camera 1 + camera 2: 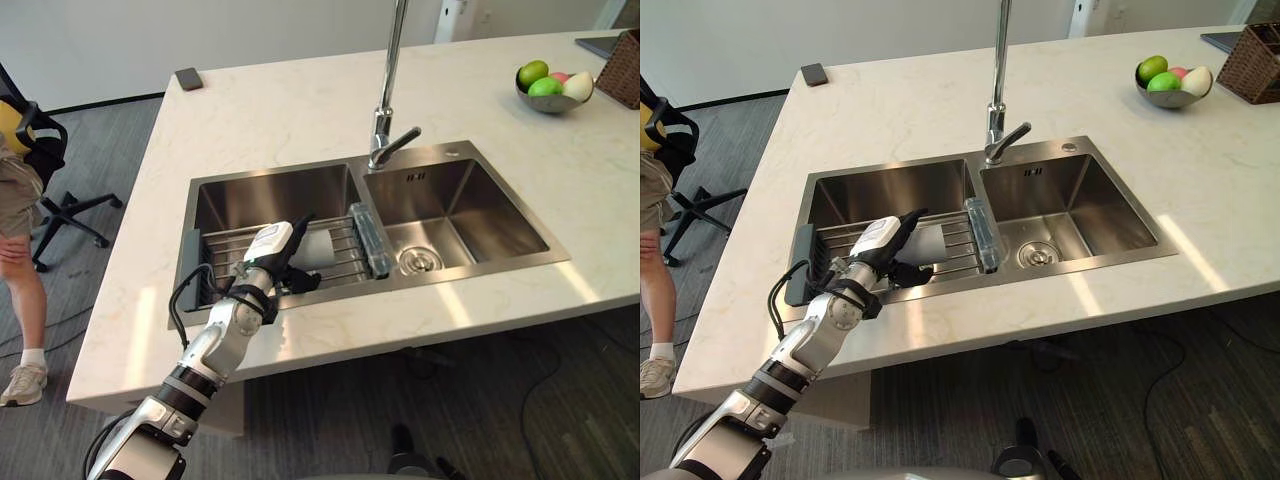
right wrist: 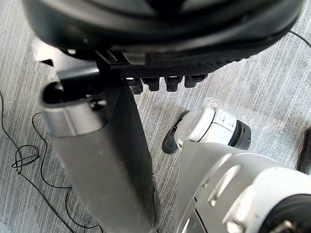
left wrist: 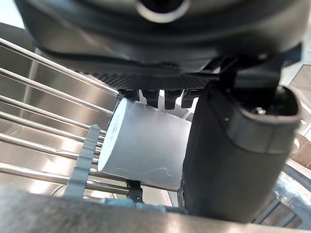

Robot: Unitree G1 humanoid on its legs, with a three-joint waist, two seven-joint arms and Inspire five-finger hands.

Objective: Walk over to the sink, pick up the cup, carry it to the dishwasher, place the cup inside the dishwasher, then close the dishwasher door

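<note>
While the right hand [image 2: 165,60] hangs relaxed and empty above the floor, the left hand [image 1: 272,250] reaches past the worktop's [image 1: 420,320] near edge into the sink's [image 1: 265,195] left basin. It is spread open, fingers over the cup [image 3: 146,145], thumb on the near side, and by my read not yet clamped. The cup lies on its side on the wire rack [image 1: 232,243]. Suggest it closes evenly round the barrel, then lifts straight up, clear of the rack bars and the tap [image 1: 384,130] beyond.
</note>
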